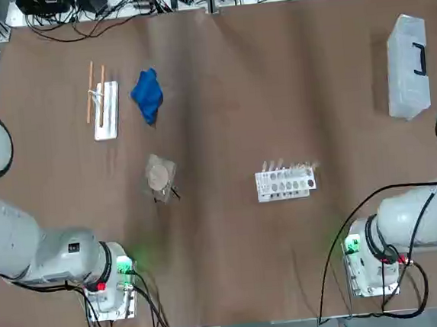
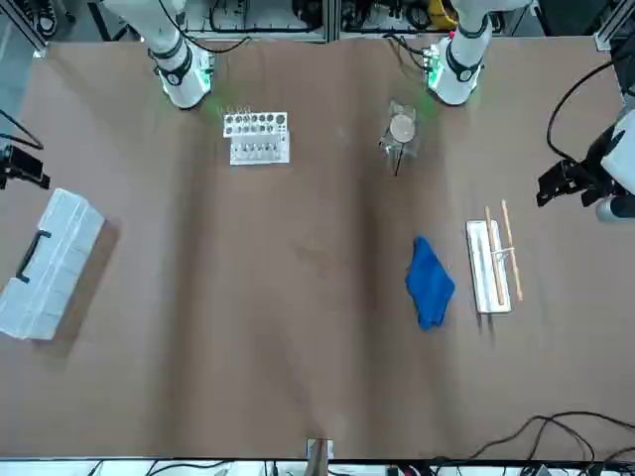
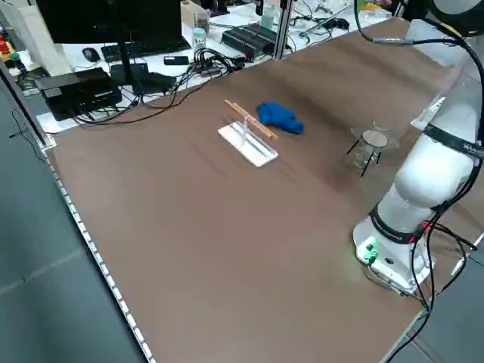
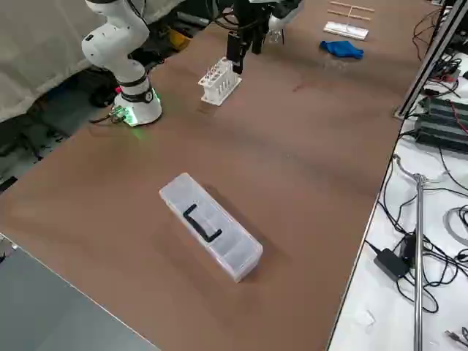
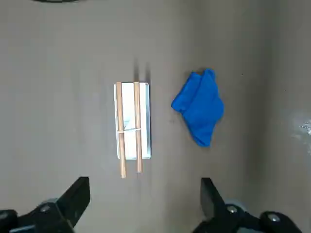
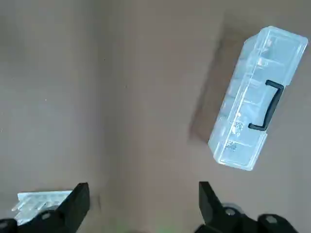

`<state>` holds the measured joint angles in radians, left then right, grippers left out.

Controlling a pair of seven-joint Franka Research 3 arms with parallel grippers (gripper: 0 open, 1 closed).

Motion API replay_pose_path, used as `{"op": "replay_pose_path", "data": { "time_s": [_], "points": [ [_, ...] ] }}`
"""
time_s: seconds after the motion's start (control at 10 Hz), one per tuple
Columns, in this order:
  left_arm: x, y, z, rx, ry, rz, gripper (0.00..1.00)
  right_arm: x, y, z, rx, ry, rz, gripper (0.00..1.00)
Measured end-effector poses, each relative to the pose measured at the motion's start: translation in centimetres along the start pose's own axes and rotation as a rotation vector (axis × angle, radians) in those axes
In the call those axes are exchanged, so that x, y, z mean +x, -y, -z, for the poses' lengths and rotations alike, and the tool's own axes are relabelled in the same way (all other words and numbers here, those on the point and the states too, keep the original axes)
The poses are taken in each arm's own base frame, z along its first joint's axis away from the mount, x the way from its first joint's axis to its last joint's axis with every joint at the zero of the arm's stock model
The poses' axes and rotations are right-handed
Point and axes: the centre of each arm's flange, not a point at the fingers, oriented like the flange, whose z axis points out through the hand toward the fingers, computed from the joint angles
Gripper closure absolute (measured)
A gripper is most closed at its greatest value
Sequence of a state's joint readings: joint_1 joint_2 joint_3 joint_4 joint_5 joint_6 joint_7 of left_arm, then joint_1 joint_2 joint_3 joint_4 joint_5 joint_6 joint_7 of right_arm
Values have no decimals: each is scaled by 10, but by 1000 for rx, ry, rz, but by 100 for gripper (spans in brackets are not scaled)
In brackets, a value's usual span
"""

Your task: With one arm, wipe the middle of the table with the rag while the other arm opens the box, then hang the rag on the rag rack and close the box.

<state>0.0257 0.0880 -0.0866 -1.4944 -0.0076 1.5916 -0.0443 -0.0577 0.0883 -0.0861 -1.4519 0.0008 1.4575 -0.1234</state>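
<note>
Left gripper (image 5: 146, 180) wide open, empty, above table's left side; rag (image 5: 200, 106) farther out and rightward, beside rack (image 5: 146, 119) — long axis roughly fore-aft, left arm nearer. Right gripper (image 6: 144, 184) — open, empty, box-side.

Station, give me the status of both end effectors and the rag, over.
Left end effector open, above table's left side. Right end effector open, near box. Rag on table beside rack, nothing covering it.

a robotics lab, by the look of it: two robot arms (image 2: 179, 59) bolted to a broad table (image 1: 216, 133), a test-tube rack (image 1: 285, 183), and (naturally) tangled cables (image 1: 91, 18) along the far edge.
</note>
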Motion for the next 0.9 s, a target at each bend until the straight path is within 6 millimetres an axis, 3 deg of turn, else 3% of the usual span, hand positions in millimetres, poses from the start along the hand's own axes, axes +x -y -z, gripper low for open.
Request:
{"op": "replay_pose_path", "data": {
  "time_s": [0.5,0.6,0.7,0.9],
  "points": [
    [2,-9,-6,-1,10,-16,0,2,0,-9,2,18,0,0],
    [10,-21,-25,-3,37,-36,0,12,-1,-29,4,48,-1,0],
    [26,-43,-54,-8,42,-54,0,31,-5,-63,3,74,-6,0],
    [60,-98,-129,-21,30,-73,0,74,-23,-154,-1,120,-29,1]
  ]
}}
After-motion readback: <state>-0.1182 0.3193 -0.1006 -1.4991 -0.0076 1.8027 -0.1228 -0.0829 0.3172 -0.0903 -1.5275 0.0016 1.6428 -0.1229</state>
